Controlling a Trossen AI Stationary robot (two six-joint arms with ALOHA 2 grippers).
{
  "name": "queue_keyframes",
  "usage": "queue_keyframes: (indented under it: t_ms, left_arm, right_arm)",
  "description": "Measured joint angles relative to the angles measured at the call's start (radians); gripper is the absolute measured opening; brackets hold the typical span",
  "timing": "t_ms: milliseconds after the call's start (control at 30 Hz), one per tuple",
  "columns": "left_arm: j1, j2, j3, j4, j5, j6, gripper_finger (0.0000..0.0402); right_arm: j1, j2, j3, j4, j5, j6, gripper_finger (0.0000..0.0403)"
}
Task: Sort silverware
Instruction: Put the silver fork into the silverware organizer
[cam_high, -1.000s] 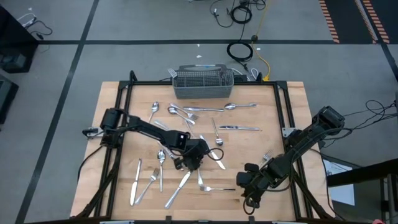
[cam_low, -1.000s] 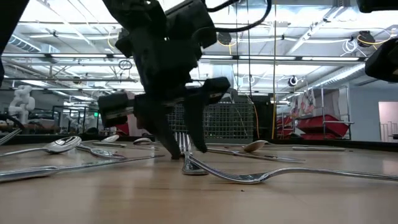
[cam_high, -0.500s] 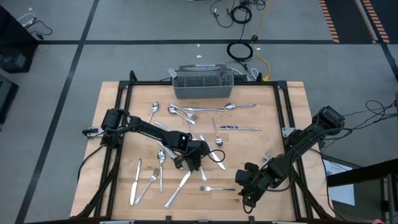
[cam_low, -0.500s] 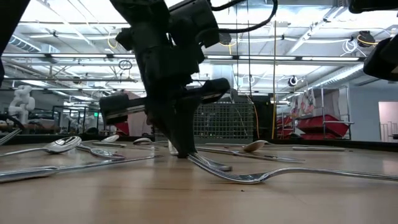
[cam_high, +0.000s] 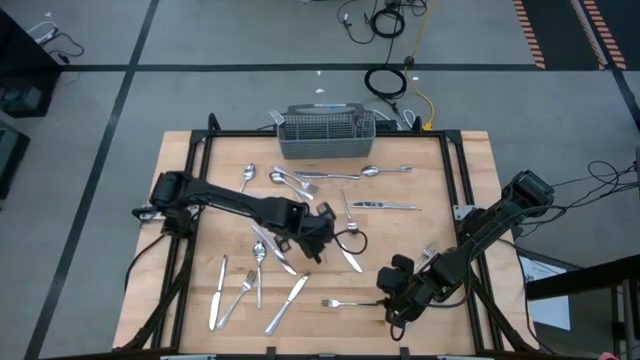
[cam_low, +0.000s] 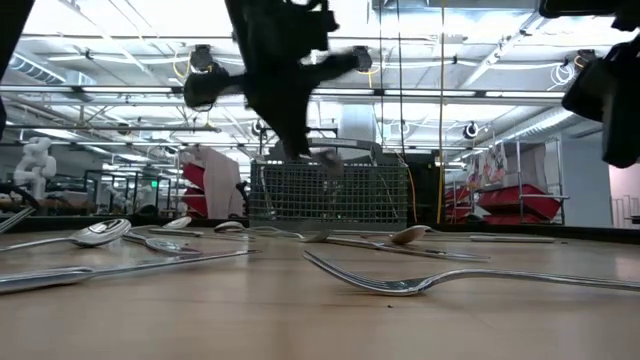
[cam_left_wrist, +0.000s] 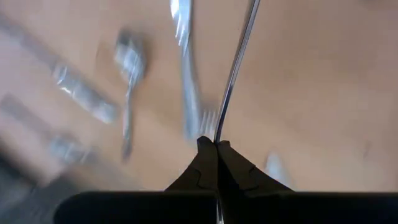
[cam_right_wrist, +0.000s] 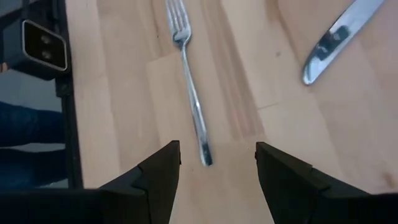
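Basically pale wooden plank tabletop on grey floor, shiny slim metal silverware scattered. Left gripper clenched on thin steel handle, lifted mid-table; right gripper released over fork.

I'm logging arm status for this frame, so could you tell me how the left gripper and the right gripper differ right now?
The left gripper is shut on a slim utensil and raised off the table, near its middle; the right gripper is open, holds nothing, and sits low by the near right edge. The left grips its piece by the handle; the right points at a fork lying flat in front of it, with no contact showing. Both are dark two-finger grippers.
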Motion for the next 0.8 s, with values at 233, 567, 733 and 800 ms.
queue_keyframes:
  t_ms: [233, 567, 733, 800]
  left_arm:
    - [0.051, -0.056, 0.049, -0.18, -0.388, 0.082, 0.0001]
    - [0.297, -0.125, 0.048, -0.209, -0.692, 0.191, 0.0001]
    - [0.446, -0.159, 0.048, -0.163, -0.766, 0.292, 0.0001]
    - [0.502, -0.167, 0.048, -0.124, -0.779, 0.33, 0.0001]
  right_arm:
    - [0.0, 0.0, 0.0, -0.026, 0.078, 0.001, 0.0199]
    - [-0.001, 0.0, 0.0, -0.036, 0.117, 0.01, 0.0199]
    - [-0.001, 0.0, 0.0, -0.036, 0.114, 0.029, 0.0199]
    - [-0.001, 0.0, 0.0, -0.036, 0.114, 0.029, 0.0199]
